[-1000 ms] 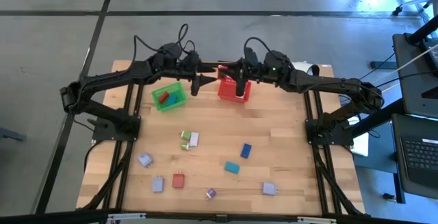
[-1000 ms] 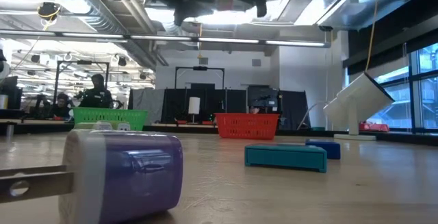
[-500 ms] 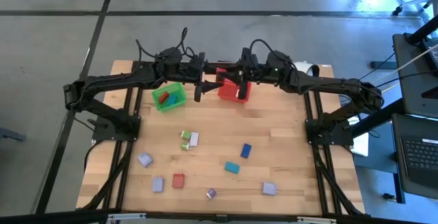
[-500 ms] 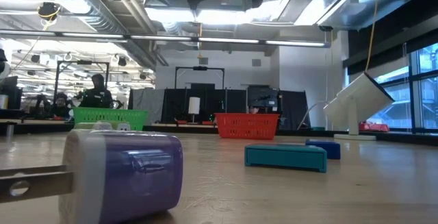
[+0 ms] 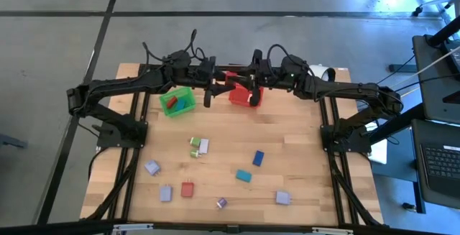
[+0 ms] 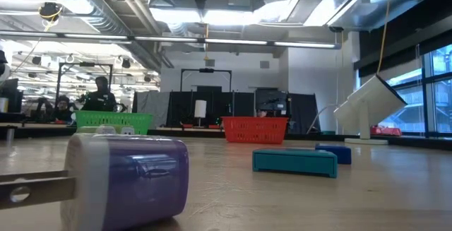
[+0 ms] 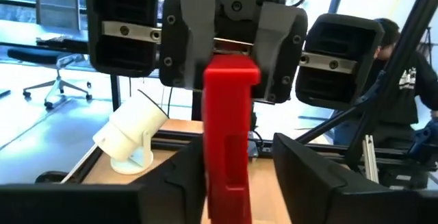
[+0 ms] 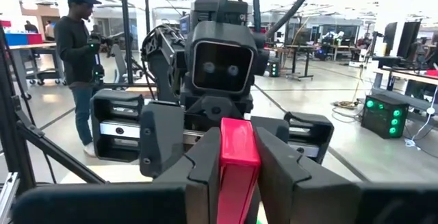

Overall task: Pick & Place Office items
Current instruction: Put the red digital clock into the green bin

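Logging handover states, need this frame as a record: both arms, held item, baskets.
right gripper: raised over the table's far side, fingers shut on red piece
left gripper: facing it, at the same red piece
red basket: below the two grippers
green basket: small pieces inside
table: more pieces loose on near half

Left gripper (image 5: 214, 86) and right gripper (image 5: 243, 85) face each other mid-air, right jaws clamped on red piece (image 8: 237, 157), left jaws still closing around it.
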### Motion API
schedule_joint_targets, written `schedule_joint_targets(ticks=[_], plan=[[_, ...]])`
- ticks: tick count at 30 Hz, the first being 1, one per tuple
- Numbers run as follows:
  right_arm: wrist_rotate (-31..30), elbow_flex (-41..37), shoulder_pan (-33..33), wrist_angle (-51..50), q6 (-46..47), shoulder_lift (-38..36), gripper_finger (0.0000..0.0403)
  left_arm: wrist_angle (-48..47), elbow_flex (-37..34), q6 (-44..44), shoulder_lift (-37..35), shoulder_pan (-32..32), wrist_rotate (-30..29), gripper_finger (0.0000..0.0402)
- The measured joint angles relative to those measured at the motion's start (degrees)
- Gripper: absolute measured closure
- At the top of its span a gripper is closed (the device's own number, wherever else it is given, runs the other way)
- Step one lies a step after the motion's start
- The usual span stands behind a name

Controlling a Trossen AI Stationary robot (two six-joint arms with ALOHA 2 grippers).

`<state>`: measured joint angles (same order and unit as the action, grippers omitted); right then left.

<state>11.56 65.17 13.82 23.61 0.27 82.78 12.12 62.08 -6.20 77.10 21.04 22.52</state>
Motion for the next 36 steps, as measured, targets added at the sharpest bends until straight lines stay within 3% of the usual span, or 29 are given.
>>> schedule_joint_targets(ticks=[9, 19, 23, 29, 36], plan=[[0.0, 0.0, -1.1, 0.4, -2.0, 0.0, 0.0327, -0.1, 0.0, -1.7, 0.3, 0.1, 2.2, 0.0346], [-0.1, 0.0, -1.0, 0.0, -0.1, 0.0, 0.0311, -0.2, 0.0, -3.2, 0.3, 0.1, 2.8, 0.034], [-0.1, 0.0, -0.5, -0.4, -0.3, 0.0, 0.0266, -0.4, -0.1, -4.2, 0.4, 0.2, 2.9, 0.0343], [-0.1, 0.0, 1.3, -4.2, 0.6, -1.4, 0.0165, -1.3, -0.1, -5.3, 0.4, 1.0, 3.1, 0.0343], [-0.2, 0.0, 3.7, -25.2, 0.9, -9.7, 0.0088, -7.5, -0.1, -6.7, 0.3, 4.5, 3.0, 0.0342]])
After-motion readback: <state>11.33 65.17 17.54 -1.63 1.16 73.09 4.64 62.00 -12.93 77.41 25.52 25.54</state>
